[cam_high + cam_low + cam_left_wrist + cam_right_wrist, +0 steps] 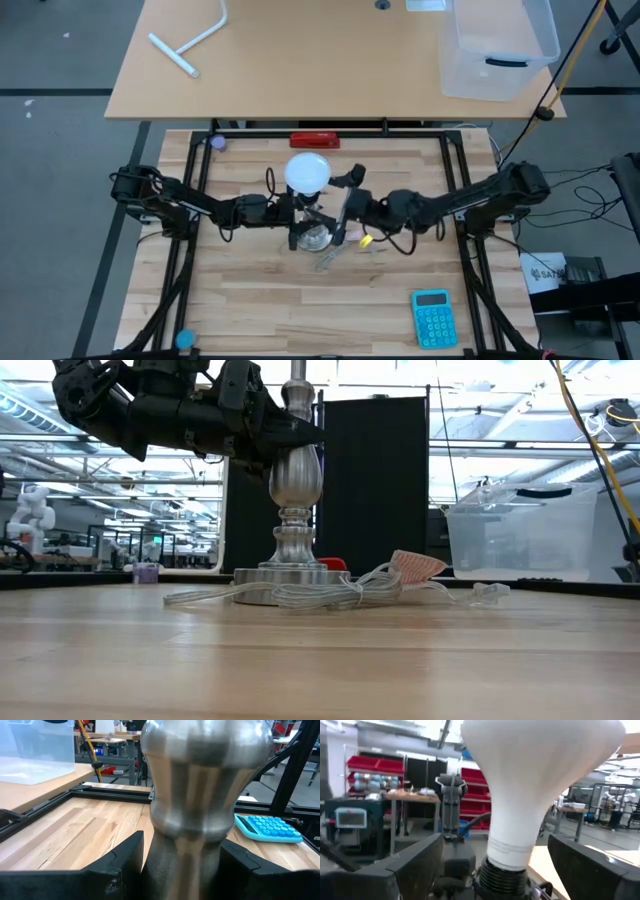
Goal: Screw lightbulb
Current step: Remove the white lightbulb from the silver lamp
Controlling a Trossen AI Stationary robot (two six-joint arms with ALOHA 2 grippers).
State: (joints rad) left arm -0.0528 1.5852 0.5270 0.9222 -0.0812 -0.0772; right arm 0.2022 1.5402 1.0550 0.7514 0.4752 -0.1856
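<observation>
High view: taking the lamp stand (pixel 311 236) as the landmark and going left to right, the left gripper (pixel 290 212) comes in from the stand's left. Its fingers (pixel 125 865) sit part-open on either side of the silvery stem, seemingly clamped on it. The lightbulb (pixel 307 172) sits on top of the stand, its base already at the black socket (pixel 502 880). From the stand's right, the right gripper (pixel 345 205) has its fingers (pixel 415 865) spread wide either side of the bulb's neck, gripping nothing.

Risks, as I judge them: if the right fingers close off-centre or twist at a tilt, the thread could cross or the bulb could slip. If the left hold is loose, the stand may turn or tip. The clear cord (pixel 300 596) beside the foot could snag.
</observation>
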